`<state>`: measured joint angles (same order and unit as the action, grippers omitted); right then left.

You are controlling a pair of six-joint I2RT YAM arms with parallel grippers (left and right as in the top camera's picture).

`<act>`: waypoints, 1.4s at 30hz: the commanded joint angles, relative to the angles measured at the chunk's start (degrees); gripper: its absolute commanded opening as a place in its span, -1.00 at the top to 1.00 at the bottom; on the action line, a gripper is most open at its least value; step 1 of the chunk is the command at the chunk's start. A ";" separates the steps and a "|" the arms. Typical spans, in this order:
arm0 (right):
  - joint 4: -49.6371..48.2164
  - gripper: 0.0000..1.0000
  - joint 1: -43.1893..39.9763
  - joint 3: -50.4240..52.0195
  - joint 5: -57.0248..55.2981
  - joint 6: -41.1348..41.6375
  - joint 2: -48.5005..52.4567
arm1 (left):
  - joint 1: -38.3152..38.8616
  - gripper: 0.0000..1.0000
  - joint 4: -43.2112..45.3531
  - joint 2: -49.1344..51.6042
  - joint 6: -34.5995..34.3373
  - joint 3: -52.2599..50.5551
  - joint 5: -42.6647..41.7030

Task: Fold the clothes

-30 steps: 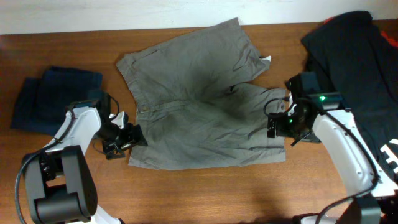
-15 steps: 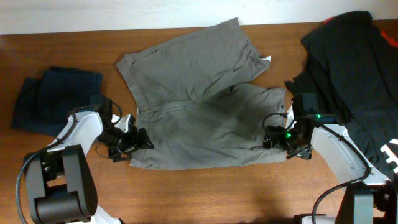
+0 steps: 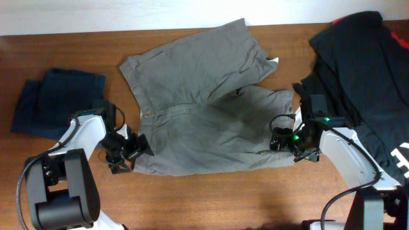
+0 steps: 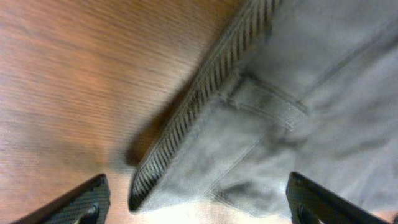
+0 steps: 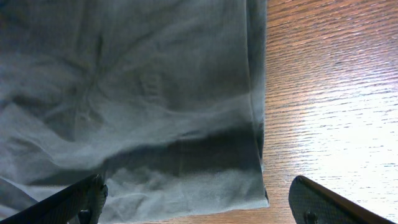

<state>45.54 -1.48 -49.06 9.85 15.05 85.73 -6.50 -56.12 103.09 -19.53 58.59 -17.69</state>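
Grey shorts [image 3: 204, 121] spread from the table's [image 3: 211, 198] far edge, waistband corner between my left gripper's [image 4: 198, 202] wide-open, empty fingers [image 4: 81, 200], leg-hem corner between my right gripper's [image 5: 199, 200] equally spread, empty ones.

No text is legible; the white print [image 3: 400, 153] on the black garment [image 3: 364, 64] is too small to read.

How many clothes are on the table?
3. Grey shorts lie spread out in the middle, a folded navy piece sits at the left, and a black heap at the right runs out of view and may hide more.
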 commanded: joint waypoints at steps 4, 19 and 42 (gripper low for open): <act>-0.15 -0.96 -0.44 0.42 0.48 0.48 -0.11 | 0.52 -0.85 -1.09 0.07 -11.06 -0.44 -2.27; -0.13 -0.96 -0.44 0.42 0.48 0.48 -0.11 | 0.55 -0.42 6.01 0.04 -18.60 -7.13 -2.01; 1.86 -0.97 -0.52 0.42 0.07 5.05 -0.11 | 0.33 1.00 3.32 -8.04 -12.48 -6.19 7.08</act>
<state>46.54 -1.48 -49.04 9.85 16.47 85.73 -5.96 -52.07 99.13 -33.80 52.90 -15.57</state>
